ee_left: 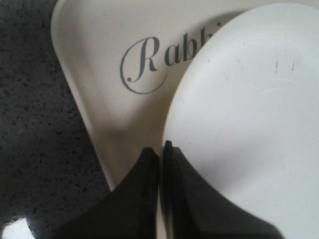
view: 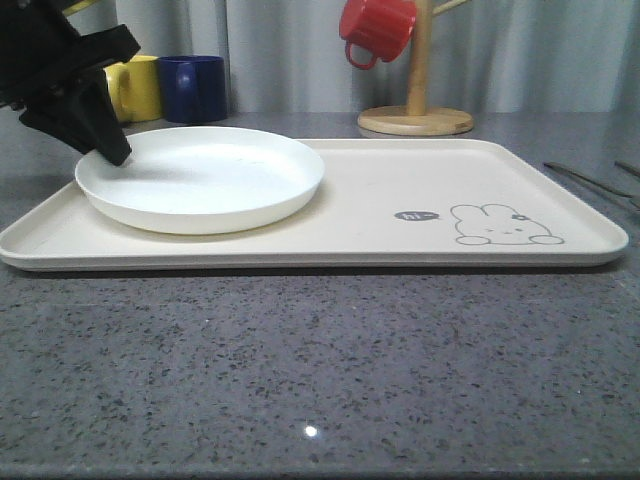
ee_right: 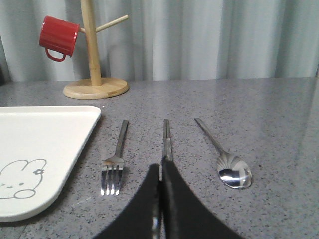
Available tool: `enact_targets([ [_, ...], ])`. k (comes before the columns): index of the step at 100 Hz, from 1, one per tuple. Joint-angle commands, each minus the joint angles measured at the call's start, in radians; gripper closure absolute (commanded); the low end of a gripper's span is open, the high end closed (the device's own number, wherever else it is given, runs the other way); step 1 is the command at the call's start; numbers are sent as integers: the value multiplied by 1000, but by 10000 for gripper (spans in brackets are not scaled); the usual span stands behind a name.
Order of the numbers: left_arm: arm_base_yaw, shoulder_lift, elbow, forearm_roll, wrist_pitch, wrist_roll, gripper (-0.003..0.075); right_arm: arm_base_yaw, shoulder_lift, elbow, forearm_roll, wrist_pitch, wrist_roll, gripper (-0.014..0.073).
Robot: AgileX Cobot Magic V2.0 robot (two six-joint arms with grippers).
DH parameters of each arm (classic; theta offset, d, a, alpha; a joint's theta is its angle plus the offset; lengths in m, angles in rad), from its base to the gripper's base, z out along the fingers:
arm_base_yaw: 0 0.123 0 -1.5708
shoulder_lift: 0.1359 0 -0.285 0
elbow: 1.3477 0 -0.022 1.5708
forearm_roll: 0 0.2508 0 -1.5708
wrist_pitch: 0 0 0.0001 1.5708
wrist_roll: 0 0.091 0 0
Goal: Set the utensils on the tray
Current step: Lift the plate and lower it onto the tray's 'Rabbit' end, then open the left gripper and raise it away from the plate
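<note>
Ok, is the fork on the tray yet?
No, the fork lies on the grey countertop beside the tray, next to the chopsticks and spoon.

The left tool (view: 110,150) is matte black, with blocky angular housing above that narrows to a tapered, wedge-shaped tip. A sliver of yellow shows at its upper edge. From the wrist, its two fingers (ee_left: 142,199) are smooth, dark, pointed blades. The right tool (ee_right: 160,172) has the same plain black tapering fingers, without visible markings.

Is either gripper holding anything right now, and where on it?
Plate held. Left gripper is shut on the plate rim; right gripper is shut above the chopsticks.
</note>
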Motion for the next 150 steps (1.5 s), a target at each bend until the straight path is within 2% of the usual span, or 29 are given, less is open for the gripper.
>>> enact_targets([
  [1, -7, -32, -32, -39, -20, -9, 738, -5, -18, 3, 2, -83, -1, 662],
  [10, -7, -28, -32, -39, -19, -9, 734, -5, -18, 3, 2, -83, -1, 662],
  [17, -7, -28, -36, -39, -17, -9, 696, -5, -18, 3, 2, -83, -1, 662],
  [36, -7, -35, -66, -39, -17, -9, 461, -5, -18, 3, 2, -83, -1, 662],
  [46, -7, -41, -81, -40, -23, -9, 391, -5, -18, 3, 2, -83, -1, 662],
  [74, 8, -147, -75, -42, -112, -9, 389, -5, -18, 3, 2, -83, -1, 662],
  [91, 35, -284, 5, -35, -185, 0, 389, -5, -18, 3, 2, -83, -1, 662],
  [116, 98, -556, 279, -13, -371, 1, 389, -5, -18, 3, 2, -83, -1, 662],
  [150, 101, -942, 645, -15, -593, 54, 391, -5, -18, 3, 2, -83, -1, 662],
])
